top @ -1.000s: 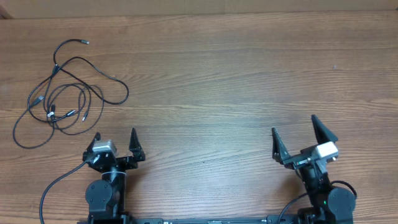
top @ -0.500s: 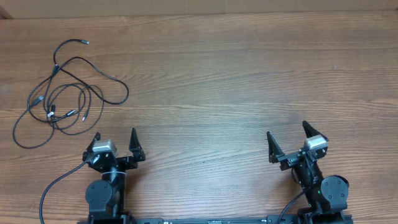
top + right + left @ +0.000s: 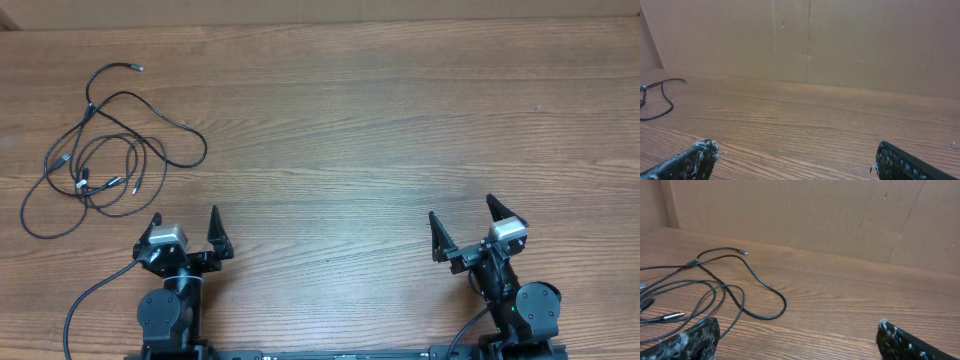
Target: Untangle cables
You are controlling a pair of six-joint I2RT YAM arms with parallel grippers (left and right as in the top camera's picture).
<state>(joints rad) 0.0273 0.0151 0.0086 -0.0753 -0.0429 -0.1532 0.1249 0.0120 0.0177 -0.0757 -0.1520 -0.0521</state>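
Note:
The cables (image 3: 100, 150) are thin black cords with small silver plug tips, lying in a loose tangle of loops at the table's left. My left gripper (image 3: 186, 222) sits just below and to the right of the tangle, open and holding nothing. In the left wrist view the cables (image 3: 715, 287) spread across the wood ahead and to the left of my fingertips (image 3: 695, 337). My right gripper (image 3: 462, 214) stands far to the right, open with nothing between its fingers. A loop end of the cables (image 3: 660, 100) shows at the far left of the right wrist view.
The wooden table (image 3: 380, 120) stretches wide between the two arms. A brown cardboard wall (image 3: 815, 215) stands along the table's far edge. Thick black wires (image 3: 85, 305) run from the arm bases at the front edge.
The right arm pulled back and slightly left between the earliest frame and half a second ago, then stayed still. The left arm and the cables have not moved.

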